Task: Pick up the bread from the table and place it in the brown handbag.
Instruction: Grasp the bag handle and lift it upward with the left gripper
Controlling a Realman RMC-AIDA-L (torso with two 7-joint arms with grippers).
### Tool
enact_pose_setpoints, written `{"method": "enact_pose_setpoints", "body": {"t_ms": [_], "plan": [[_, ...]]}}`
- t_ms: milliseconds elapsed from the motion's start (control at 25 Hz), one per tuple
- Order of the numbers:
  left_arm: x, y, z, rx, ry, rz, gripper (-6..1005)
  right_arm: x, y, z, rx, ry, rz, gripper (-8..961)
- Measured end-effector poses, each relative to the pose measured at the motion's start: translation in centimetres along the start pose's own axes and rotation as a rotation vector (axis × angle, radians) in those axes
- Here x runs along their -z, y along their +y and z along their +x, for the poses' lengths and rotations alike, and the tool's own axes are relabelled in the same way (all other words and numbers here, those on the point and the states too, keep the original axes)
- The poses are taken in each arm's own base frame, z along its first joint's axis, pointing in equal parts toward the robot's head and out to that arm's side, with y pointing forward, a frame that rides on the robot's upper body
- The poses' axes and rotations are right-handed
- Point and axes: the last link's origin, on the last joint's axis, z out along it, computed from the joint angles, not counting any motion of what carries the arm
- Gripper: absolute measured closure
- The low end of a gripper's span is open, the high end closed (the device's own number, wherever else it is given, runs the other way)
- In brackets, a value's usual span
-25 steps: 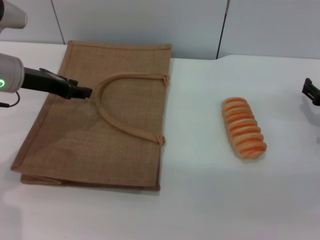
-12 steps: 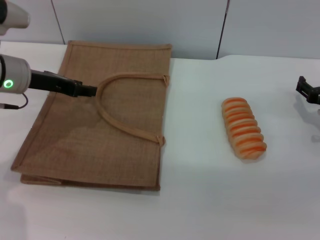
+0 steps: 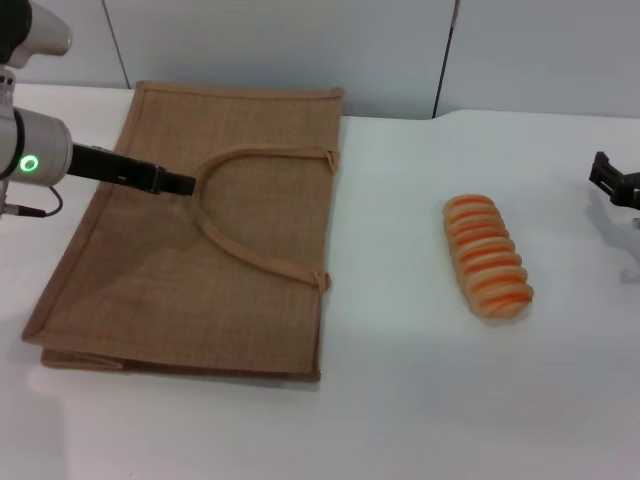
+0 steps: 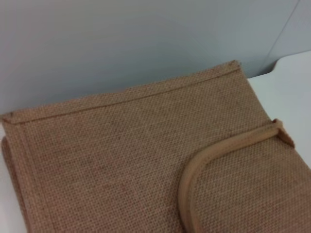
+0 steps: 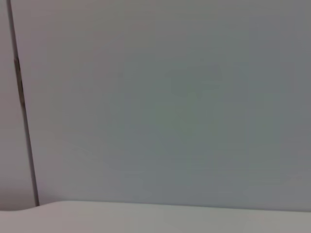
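Bread (image 3: pixel 488 257) lies on the table (image 3: pixel 420 400), long axis running away from the robot, well right of the brown handbag (image 3: pixel 200 240). Right gripper (image 3: pixel 612 182), at the far right edge, is nearer the loaf; left gripper (image 3: pixel 172 183) hovers over the bag by its strap. I cannot tell either claw's state.

Left wrist view shows burlap and strap, with wall and a bit of table. Right wrist view shows wall and table edge, no bread.
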Motion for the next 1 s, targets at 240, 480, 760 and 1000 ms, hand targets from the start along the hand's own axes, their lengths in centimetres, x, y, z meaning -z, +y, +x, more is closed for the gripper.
{"method": "enact_pose_setpoints", "body": {"t_ms": [240, 480, 760, 1000], "plan": [[-0.8, 0.3, 0.2, 0.01, -0.008, -0.003, 477, -0.1, 0.3, -0.1, -0.004, -0.004, -0.007, 73], [-1.8, 0.6, 0.3, -0.001, -0.039, 0.01, 477, -0.1, 0.6, -0.2, -0.003, 0.001, -0.016, 73], [-2.1, 0.7, 0.1, 0.006, -0.047, 0.014, 477, -0.2, 0.8, -0.2, 0.001, 0.006, -0.022, 73], [-2.6, 0.8, -0.2, 0.02, -0.058, 0.019, 478, -0.2, 0.8, -0.2, 0.001, 0.006, -0.023, 73]]}}
